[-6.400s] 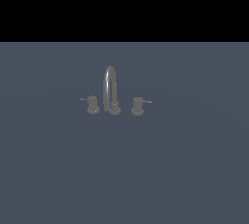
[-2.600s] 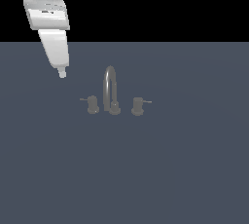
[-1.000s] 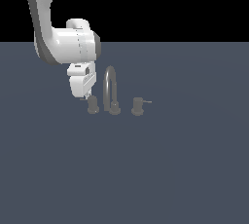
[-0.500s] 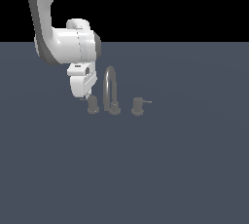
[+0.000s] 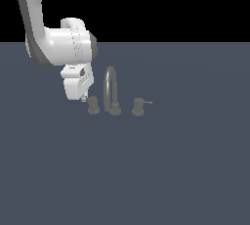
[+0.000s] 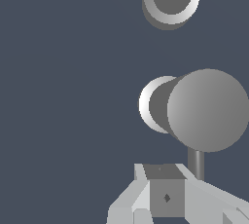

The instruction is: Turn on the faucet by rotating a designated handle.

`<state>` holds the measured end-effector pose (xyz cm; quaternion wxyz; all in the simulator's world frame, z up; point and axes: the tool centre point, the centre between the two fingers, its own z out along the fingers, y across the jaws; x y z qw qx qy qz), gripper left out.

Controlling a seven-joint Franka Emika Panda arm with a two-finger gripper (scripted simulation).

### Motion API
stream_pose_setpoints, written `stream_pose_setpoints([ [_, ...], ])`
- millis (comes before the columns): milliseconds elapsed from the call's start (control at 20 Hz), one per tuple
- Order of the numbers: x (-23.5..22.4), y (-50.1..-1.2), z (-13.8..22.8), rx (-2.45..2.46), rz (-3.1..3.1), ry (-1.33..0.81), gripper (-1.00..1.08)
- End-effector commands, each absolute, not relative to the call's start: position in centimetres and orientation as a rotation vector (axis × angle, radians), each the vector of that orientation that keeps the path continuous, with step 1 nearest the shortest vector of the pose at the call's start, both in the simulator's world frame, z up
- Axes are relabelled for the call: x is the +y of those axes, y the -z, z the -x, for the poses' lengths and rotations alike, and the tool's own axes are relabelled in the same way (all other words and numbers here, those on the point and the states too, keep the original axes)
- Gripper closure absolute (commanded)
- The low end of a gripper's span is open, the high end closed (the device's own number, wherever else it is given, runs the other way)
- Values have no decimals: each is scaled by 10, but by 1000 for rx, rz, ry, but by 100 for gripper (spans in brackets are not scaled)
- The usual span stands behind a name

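Note:
The faucet [image 5: 111, 90] is a small grey fixture with a thin arched spout and two short knobs. The handle [image 5: 93, 105] is the knob on the exterior view's left; its lever rod is hidden behind my gripper [image 5: 84, 98]. In the wrist view the handle [image 6: 208, 109] looms large, and its thin rod [image 6: 196, 163] reaches down beside my gripper [image 6: 165, 181]. The fingers are together with nothing between them, and their tips are right next to the rod. I cannot tell whether they touch it.
The twin knob [image 5: 138, 106] stands on the exterior view's right, its rod pointing right. The spout's round base [image 6: 170, 0] shows beyond the handle in the wrist view. The fixture stands on a flat dark grey-blue surface [image 5: 161, 170].
The arm came in from the upper left and dropped to the left handle, where there was none 6.4 s ago. Over the last second it has shifted left and slightly down.

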<state>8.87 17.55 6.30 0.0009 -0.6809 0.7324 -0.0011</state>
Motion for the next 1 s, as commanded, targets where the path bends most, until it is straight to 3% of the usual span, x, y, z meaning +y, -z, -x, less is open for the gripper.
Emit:
stream_pose_setpoints([
  [0, 182, -63, -79, 2299, 2142, 0, 108],
  [950, 180, -63, -50, 2276, 2144, 4, 108],
])
